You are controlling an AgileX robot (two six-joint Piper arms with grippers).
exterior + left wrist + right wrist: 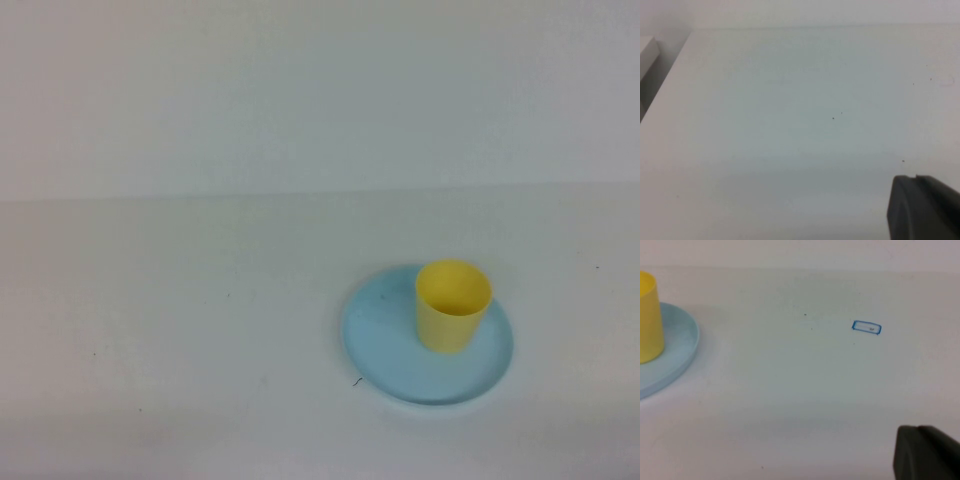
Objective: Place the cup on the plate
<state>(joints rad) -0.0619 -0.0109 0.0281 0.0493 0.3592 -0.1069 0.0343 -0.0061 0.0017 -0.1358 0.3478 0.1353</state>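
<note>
The yellow cup (453, 303) stands upright on the light blue plate (385, 340), toward the plate's far right part, on the white table right of centre. Nothing holds it. The right wrist view shows the cup (649, 320) and the plate (677, 347) at its edge, well away from my right gripper (917, 429), whose dark fingers lie together and empty. My left gripper (914, 177) is also shut and empty over bare table, with neither the cup nor the plate in its view. Neither arm shows in the high view.
A small blue-outlined rectangle (866, 327) is marked on the table, beyond the right gripper. The table's left edge (670, 75) runs beside a pale block (647, 52). A white wall rises behind the table (320, 100).
</note>
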